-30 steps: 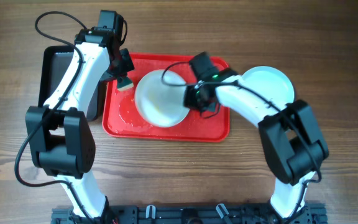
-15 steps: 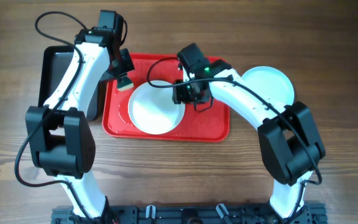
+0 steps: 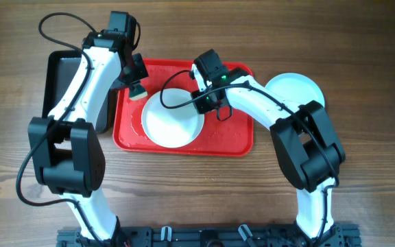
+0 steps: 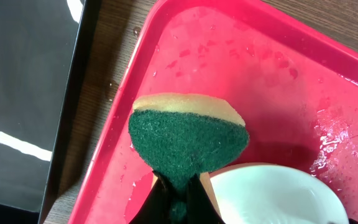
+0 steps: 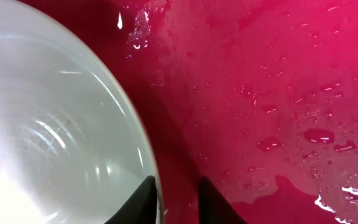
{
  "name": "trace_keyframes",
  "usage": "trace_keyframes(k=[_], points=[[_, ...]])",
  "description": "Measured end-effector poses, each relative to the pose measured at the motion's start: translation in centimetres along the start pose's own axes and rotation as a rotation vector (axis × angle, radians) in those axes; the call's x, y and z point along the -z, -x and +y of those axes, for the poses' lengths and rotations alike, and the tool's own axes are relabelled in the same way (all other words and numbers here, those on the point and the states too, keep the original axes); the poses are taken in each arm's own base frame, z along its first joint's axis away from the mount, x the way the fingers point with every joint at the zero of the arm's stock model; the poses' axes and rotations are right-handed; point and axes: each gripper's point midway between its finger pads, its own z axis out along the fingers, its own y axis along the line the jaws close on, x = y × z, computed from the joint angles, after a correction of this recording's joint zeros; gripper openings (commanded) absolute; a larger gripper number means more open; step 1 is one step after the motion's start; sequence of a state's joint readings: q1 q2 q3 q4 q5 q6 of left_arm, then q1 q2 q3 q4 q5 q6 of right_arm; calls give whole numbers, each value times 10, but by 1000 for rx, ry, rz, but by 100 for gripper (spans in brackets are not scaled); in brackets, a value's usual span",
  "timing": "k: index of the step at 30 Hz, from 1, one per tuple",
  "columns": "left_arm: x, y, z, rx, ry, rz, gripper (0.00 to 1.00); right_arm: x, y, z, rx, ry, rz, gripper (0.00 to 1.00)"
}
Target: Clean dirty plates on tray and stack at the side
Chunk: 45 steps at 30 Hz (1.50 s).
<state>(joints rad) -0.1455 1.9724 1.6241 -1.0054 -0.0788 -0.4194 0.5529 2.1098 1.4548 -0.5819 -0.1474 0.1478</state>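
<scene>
One white plate (image 3: 172,120) lies flat on the wet red tray (image 3: 232,140), left of centre. My right gripper (image 3: 208,103) is at the plate's right rim. In the right wrist view its fingers (image 5: 176,180) are slightly apart and straddle the rim of the plate (image 5: 55,124), one over the plate and one over the tray (image 5: 278,93). My left gripper (image 3: 136,84) is shut on a green and yellow sponge (image 4: 188,134) and holds it over the tray's back left corner (image 4: 260,74), just beyond the plate (image 4: 272,199).
A pale plate (image 3: 297,89) rests on the wooden table to the right of the tray; I cannot tell whether others lie under it. A black tray (image 3: 64,75) stands to the left of the red tray. Water drops cover the tray floor.
The plate was tilted up in my right gripper; it has come down flat on the tray. The right gripper has moved left and back along its rim. The left arm has not moved.
</scene>
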Motion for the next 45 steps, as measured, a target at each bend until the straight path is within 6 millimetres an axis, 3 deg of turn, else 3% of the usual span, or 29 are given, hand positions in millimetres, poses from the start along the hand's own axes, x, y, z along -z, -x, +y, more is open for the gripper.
trace_keyframes(k=[5,12,17,23,33,45], points=[[0,0,0,0,0,0,4,0,1,0,-67,2,-3,4],[0,0,0,0,-1,1,4,2,-15,-5,-449,-41,57,4],[0,-3,-6,-8,-20,11,4,2,-15,-5,-570,-45,57,4],[-6,-13,-20,-56,-23,30,4,2,-6,-7,-593,-29,21,4],[-55,-39,-37,-305,-13,138,4,7,19,-27,-546,37,-53,4],[-64,-42,-58,-489,-135,155,4,-3,15,-27,-507,55,-34,4]])
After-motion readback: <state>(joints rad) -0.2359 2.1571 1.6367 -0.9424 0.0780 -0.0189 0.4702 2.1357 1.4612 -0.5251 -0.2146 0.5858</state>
